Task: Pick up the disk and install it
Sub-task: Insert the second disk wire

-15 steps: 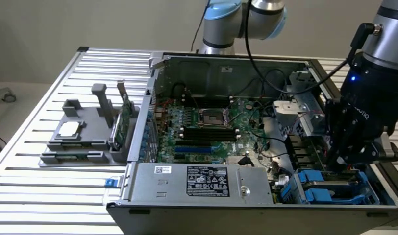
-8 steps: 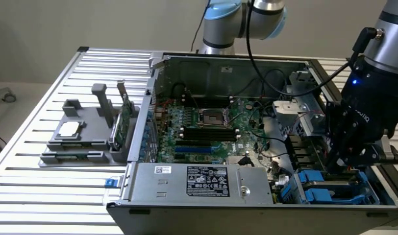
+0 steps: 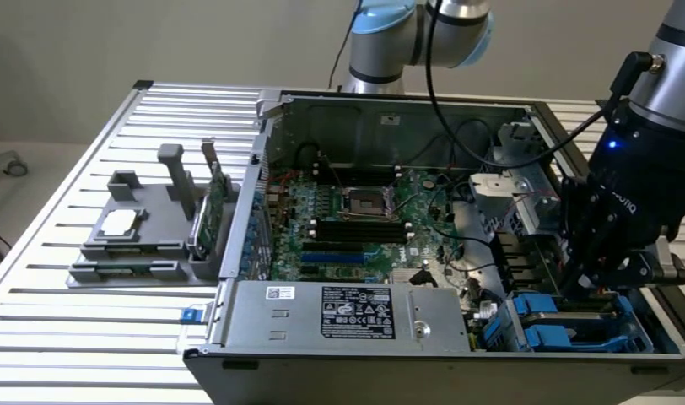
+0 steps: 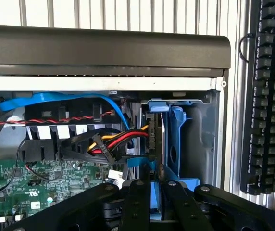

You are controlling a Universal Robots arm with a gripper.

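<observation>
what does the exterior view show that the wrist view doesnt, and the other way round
Exterior view alone: the grey holder beside the computer case, with a silver chip and green card, plus the power supply. Wrist view alone: a black keyboard and the red, yellow and black cable bundle. Both: the gripper, nearly closed around the disk in its blue carrier, standing in the drive bay.

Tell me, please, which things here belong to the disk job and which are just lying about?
Job: disk, in its bay; claw, closed on it; computer case.
Lying about: keyboard; grey stand; green card.
</observation>
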